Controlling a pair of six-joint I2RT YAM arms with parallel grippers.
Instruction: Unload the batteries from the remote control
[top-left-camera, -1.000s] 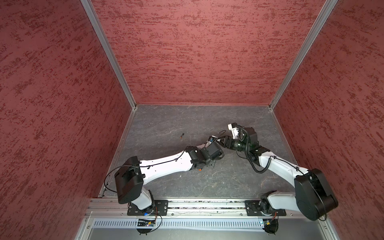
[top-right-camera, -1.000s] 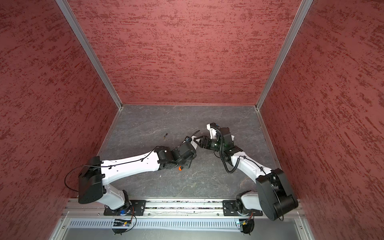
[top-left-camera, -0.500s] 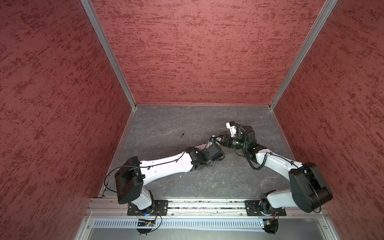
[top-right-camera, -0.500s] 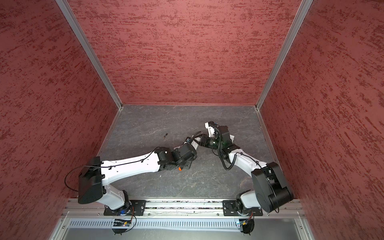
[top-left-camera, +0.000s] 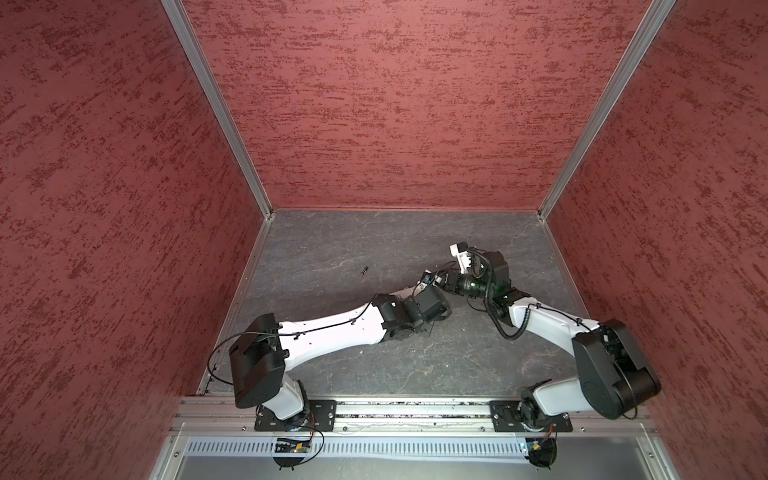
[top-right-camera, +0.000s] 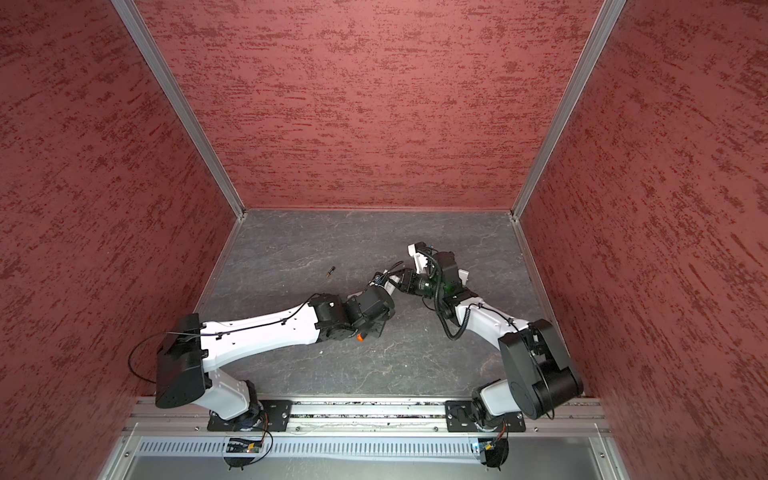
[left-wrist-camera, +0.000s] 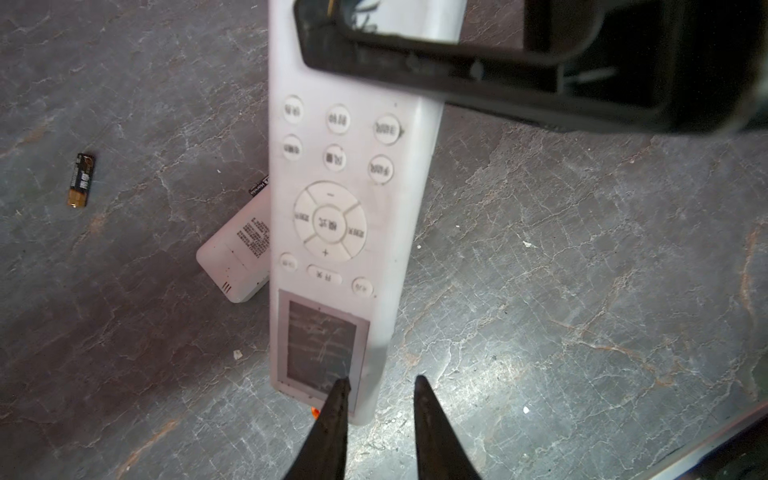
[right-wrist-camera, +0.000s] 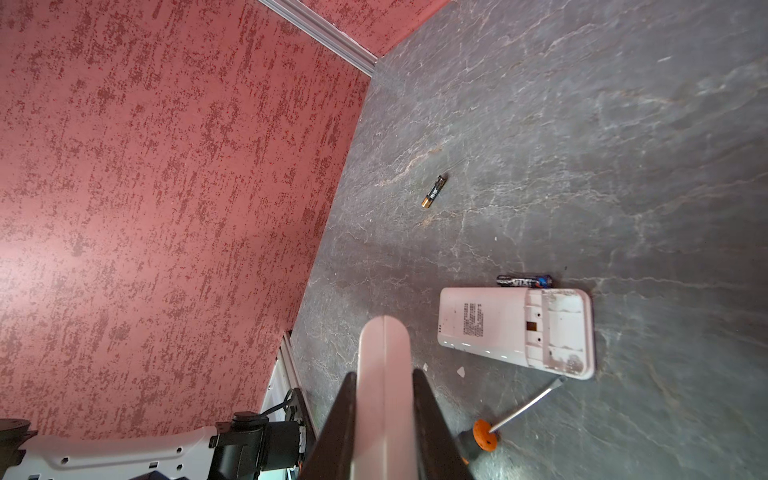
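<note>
My right gripper (right-wrist-camera: 384, 374) is shut on the remote control (left-wrist-camera: 340, 187), a long white one held up off the table. The left wrist view shows its buttons and screen, so its battery side is hidden. My left gripper (left-wrist-camera: 380, 380) is at its lower end. One finger overlaps the screen and the other stands clear of the edge, so it is open by a narrow gap. One battery (top-left-camera: 364, 272) with a gold end lies alone to the left, also seen in a top view (top-right-camera: 330, 272). Another battery (right-wrist-camera: 524, 281) lies beside a second remote.
The second white remote (right-wrist-camera: 515, 328) lies face down on the table with its battery bay open. An orange-handled screwdriver (right-wrist-camera: 528, 405) lies just beside it. Small white chips (right-wrist-camera: 461, 371) dot the grey table. Red walls (top-left-camera: 395, 104) close in the back and both sides.
The right arm's elbow has shifted a little toward the back while its gripper stayed near the middle. The left arm has hardly moved.
</note>
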